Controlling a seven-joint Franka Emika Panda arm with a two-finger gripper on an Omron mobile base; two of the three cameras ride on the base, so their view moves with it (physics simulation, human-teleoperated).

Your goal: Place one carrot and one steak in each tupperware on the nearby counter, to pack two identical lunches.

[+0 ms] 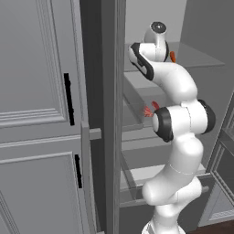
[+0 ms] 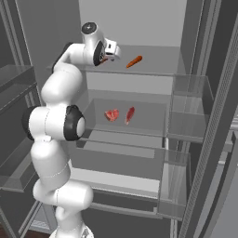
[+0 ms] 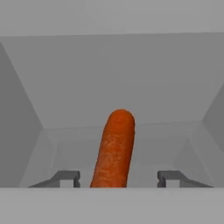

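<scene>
My gripper [image 3: 118, 177] reaches over the upper shelf of an open fridge, beside the arm's last white link [image 2: 110, 52]. In the hand view an orange carrot [image 3: 114, 148] lies lengthwise between the two fingertips [image 3: 65, 177], with a gap on each side, so the gripper is open. That carrot [image 2: 134, 61] lies to the right on the same shelf, and an orange tip [image 1: 172, 56] peeks out past the arm. Two red steaks [image 2: 111, 115] [image 2: 130, 115] lie on the shelf below, also seen as red bits [image 1: 150, 109]. The tupperware and the counter are out of view.
The fridge's grey back and side walls [image 3: 109, 74] close in around the shelf. Clear door bins [image 2: 186, 116] stand to the right. A tall grey cabinet door with black handles [image 1: 68, 98] lies to the left. My own elbow [image 1: 183, 121] hangs before the steak shelf.
</scene>
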